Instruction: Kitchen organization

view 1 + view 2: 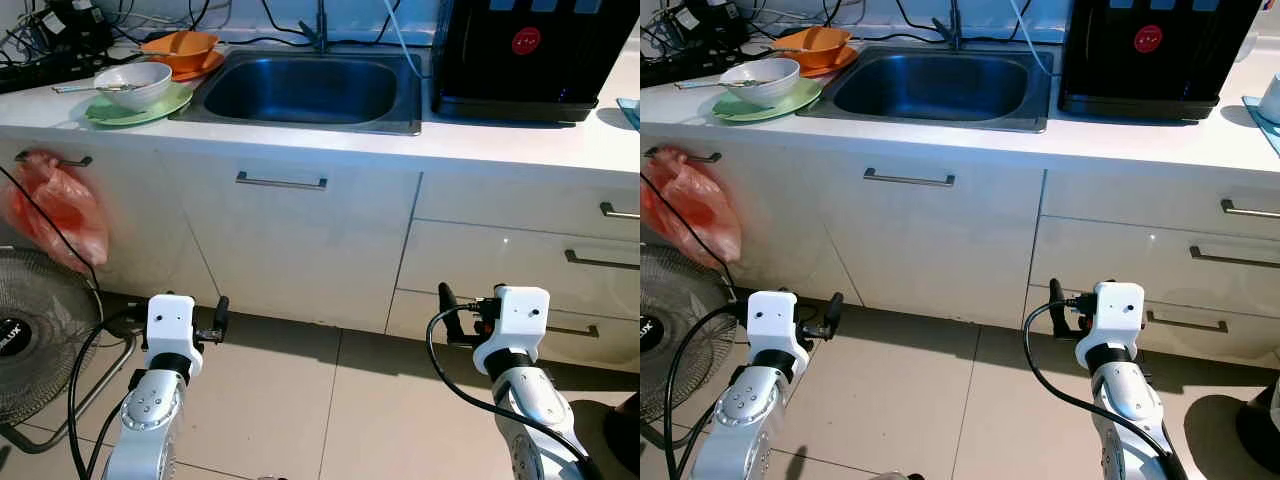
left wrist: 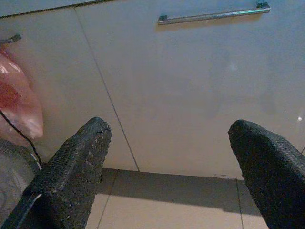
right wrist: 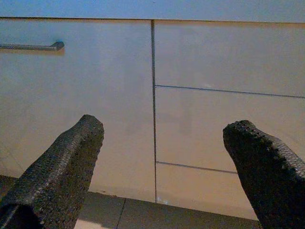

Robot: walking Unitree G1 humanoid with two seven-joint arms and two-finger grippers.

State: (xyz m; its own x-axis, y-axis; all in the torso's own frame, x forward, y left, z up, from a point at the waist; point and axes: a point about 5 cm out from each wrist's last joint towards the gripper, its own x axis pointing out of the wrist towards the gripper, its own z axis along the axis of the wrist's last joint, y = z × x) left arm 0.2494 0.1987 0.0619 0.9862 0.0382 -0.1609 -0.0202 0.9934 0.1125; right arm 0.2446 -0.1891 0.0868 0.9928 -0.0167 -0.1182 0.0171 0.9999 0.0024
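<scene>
Both grippers [image 2: 167, 143] [image 3: 162, 148] open, low, well below counter dishes [image 1: 135, 85].

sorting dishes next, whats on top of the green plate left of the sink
A white bowl sits on the green plate, with a utensil handle sticking out of it. The plate's middle is covered by the bowl, and the bowl's contents can't be made out.
</scene>
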